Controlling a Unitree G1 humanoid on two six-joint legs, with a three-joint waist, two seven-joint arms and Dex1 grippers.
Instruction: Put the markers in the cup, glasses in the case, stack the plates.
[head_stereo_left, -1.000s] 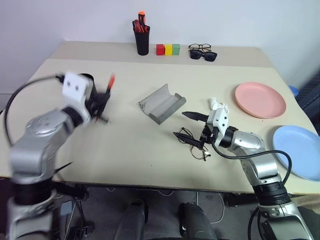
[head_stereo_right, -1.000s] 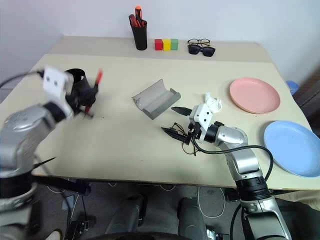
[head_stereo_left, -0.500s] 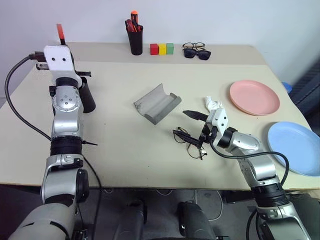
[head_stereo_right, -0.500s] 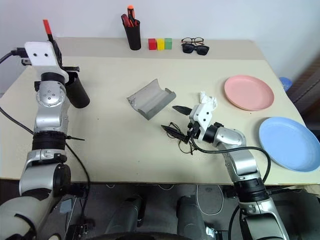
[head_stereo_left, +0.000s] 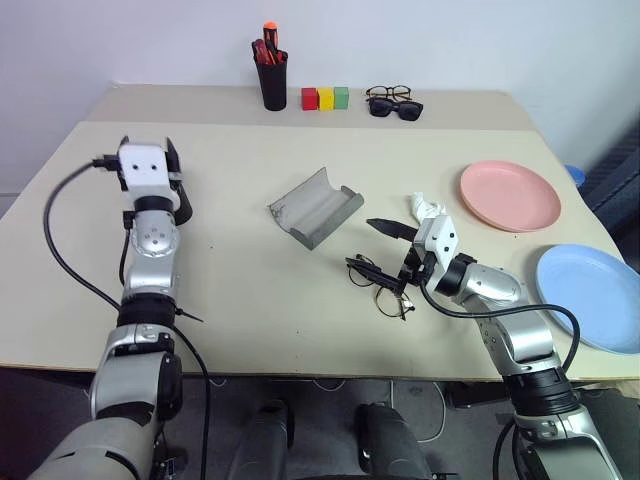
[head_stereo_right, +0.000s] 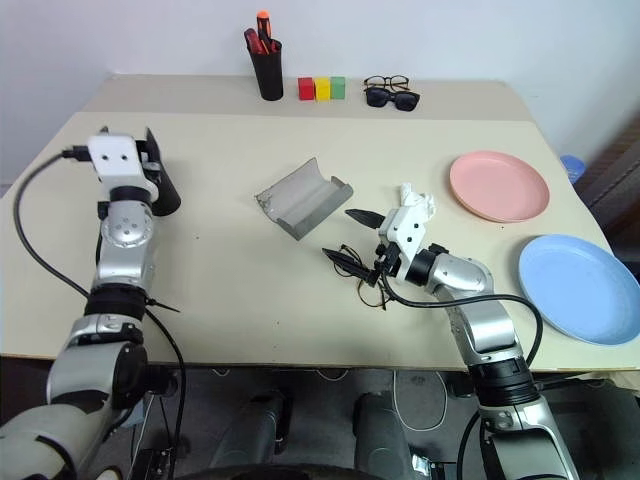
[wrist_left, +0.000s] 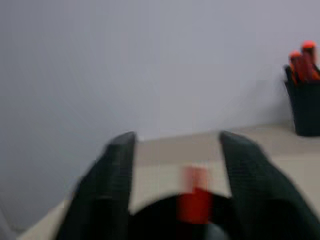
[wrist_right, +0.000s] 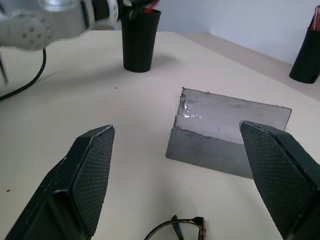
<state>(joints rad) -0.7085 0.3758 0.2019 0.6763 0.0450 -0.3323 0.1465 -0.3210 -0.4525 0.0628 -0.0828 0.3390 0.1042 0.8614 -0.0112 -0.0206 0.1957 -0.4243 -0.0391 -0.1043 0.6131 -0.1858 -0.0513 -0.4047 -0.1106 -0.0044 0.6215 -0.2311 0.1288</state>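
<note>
Your left gripper (wrist_left: 175, 187) hangs fingers-wide over the cup (wrist_right: 140, 40) at the bench's far left, marker (wrist_left: 194, 200) dropping in; next, swing that left gripper right and close it on the grey case mid-bench.

Both head eyes look down and forward over the whole table (head_stereo_left: 300, 300). Left wrist cam sits right above the cup (wrist_left: 170, 222), facing the back wall. Right wrist cam looks low across the tabletop at the case (wrist_right: 225, 132), and catches that same cup too.
</note>
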